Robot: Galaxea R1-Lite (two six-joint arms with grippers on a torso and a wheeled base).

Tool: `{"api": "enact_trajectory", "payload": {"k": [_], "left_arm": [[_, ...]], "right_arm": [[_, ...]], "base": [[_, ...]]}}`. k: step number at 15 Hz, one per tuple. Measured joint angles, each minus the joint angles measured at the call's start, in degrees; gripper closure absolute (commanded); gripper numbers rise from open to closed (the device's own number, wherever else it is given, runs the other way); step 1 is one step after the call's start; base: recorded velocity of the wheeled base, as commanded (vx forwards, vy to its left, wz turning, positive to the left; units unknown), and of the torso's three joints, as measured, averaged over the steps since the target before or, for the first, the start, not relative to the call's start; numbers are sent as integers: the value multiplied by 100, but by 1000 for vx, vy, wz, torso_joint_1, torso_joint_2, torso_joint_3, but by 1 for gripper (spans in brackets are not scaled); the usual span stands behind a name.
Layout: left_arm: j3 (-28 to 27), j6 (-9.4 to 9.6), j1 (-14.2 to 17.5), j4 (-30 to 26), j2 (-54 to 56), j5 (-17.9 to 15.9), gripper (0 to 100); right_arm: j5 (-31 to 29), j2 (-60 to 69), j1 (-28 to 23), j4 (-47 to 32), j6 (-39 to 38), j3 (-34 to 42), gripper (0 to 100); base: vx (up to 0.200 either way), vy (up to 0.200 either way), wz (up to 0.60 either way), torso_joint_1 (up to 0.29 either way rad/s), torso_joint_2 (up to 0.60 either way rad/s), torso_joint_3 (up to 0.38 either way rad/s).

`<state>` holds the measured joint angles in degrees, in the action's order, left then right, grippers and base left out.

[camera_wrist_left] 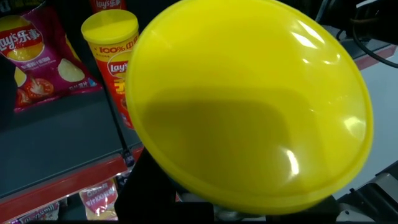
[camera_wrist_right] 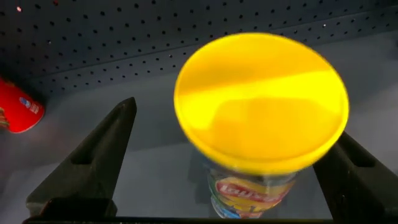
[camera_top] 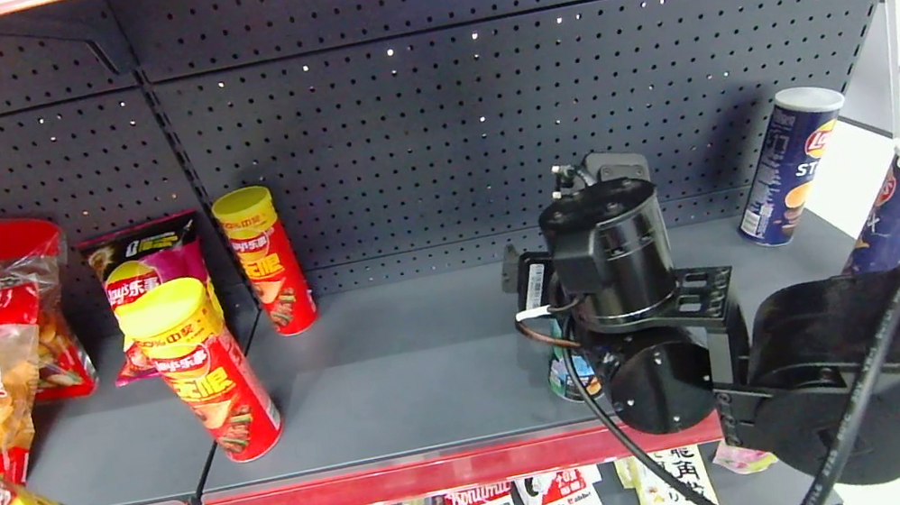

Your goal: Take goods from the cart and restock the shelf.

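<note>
Right wrist view: yellow-lidded can (camera_wrist_right: 261, 102) stands upright on the shelf (camera_wrist_right: 155, 163) between the right gripper's (camera_wrist_right: 235, 124) parted jaws, seemingly untouched.

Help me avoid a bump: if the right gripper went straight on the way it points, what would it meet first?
The yellow-lidded can standing on the shelf: it sits between the open fingers of the right gripper, straight ahead. Depth to the lid is unclear.

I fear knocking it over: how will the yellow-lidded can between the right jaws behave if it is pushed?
The can stands upright on the smooth shelf, so a push near its lid would probably tip it. Being round, it would likely roll once down. Its glossy wall may slip in the jaws.
</note>
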<state>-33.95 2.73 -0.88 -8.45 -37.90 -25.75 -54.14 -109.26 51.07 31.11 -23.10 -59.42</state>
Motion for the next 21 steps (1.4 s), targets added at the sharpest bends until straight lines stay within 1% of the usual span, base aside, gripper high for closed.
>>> {"api": "enact_trajectory", "payload": {"k": [21], "left_arm": [[71,0,0,0,-33,-11,100]], "right_arm": [[6,-18,-199,-10,96,-406,0]], "base": [[0,0,0,0,0,0]]}}
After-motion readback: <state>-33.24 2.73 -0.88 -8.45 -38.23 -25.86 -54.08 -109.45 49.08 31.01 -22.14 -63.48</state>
